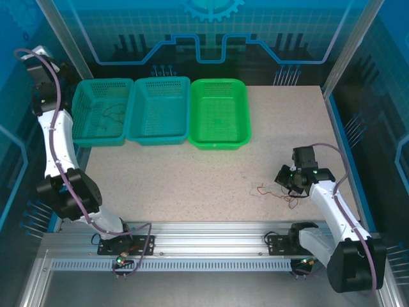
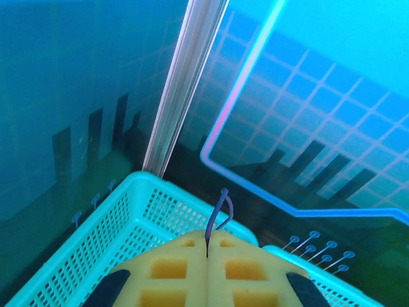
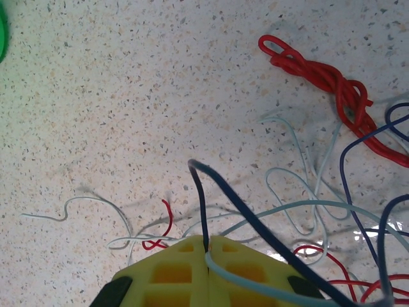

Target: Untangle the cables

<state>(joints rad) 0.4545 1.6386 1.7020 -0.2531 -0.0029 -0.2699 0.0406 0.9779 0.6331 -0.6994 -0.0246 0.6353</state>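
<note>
Right wrist view: my right gripper (image 3: pixel 207 242) is closed, its yellow fingers pressed together on a dark blue cable (image 3: pixel 199 192) that loops up from the seam. A pale cable (image 3: pixel 255 284) runs across the right finger. Past it the cables (image 3: pixel 307 204) lie tangled on the speckled bench (image 3: pixel 128 96): white loops, dark strands and a red bundle (image 3: pixel 323 77) farther out. In the left wrist view my left gripper (image 2: pixel 207 246) is likewise clamped on a thin dark cable (image 2: pixel 220 211), above the corner of a teal basket (image 2: pixel 89 256). In the top external view a few wires (image 1: pixel 107 115) lie in that leftmost basket, beside a second teal basket (image 1: pixel 160 109) and a green basket (image 1: pixel 219 112).
</note>
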